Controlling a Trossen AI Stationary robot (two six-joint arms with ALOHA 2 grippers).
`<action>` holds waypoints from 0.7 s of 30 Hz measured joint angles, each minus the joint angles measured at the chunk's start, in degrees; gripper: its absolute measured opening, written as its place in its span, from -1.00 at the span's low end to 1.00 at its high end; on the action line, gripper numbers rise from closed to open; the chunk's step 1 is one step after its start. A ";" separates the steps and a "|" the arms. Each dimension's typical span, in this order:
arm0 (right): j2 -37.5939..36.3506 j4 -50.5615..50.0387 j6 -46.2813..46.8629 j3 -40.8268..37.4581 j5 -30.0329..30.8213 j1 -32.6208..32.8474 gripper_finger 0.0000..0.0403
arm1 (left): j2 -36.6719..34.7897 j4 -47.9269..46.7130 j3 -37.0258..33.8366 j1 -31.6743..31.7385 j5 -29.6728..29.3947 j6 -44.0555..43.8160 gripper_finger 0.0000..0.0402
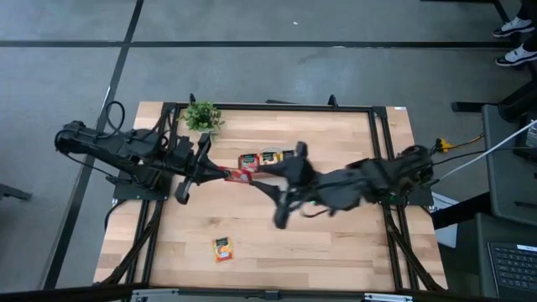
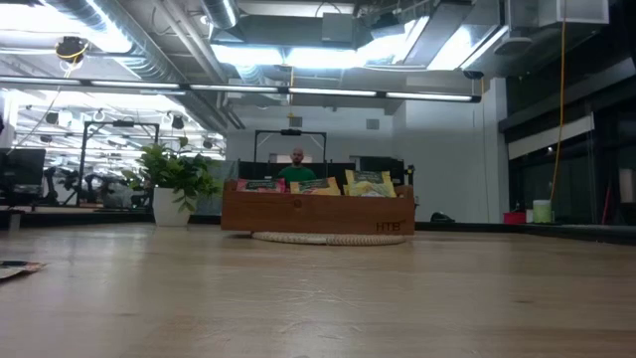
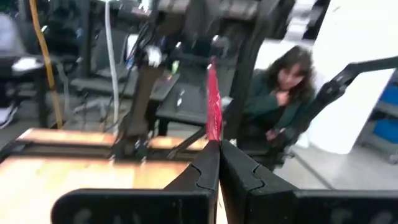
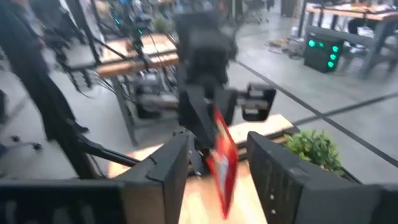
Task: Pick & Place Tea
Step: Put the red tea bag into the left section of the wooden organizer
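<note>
My left pincer [image 3: 219, 163] is pressed shut on the lower edge of a red tea sachet [image 3: 213, 112], which stands upright edge-on. Beyond it sits a person [image 3: 280, 93] and the wooden table [image 3: 68, 162].

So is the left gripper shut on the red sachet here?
Yes. The left gripper is shut: its wrist view shows the fingers pressed together with the red sachet standing edge-on between their tips. The right gripper is open around it.

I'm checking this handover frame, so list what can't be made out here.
- Red sachet: label unreadable; edge-on in the left wrist view, blurred in the right.
- Tray: right end hidden under the right gripper in the high view.
- Right gripper: contact with the sachet lost in blur.
- Table sachet: print too small.
</note>
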 joint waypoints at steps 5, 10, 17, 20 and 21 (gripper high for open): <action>-3.58 0.30 -0.71 0.06 0.04 1.49 -0.09 | 2.30 -11.85 6.41 4.20 0.93 -0.48 -0.99; -5.47 0.39 -0.77 0.11 2.25 2.18 -0.08 | 6.47 -24.35 14.86 11.83 6.54 1.19 -0.99; -5.29 -2.93 0.40 0.06 3.55 2.20 -0.08 | 14.31 -36.58 23.38 22.75 16.59 7.02 -0.99; -5.27 -5.64 2.68 0.04 3.13 2.20 -0.08 | 18.26 -41.59 25.93 26.80 19.28 10.31 -0.99; -5.27 -6.17 3.68 0.04 3.07 2.22 -0.08 | 19.58 -43.12 26.71 28.05 20.20 11.51 -0.99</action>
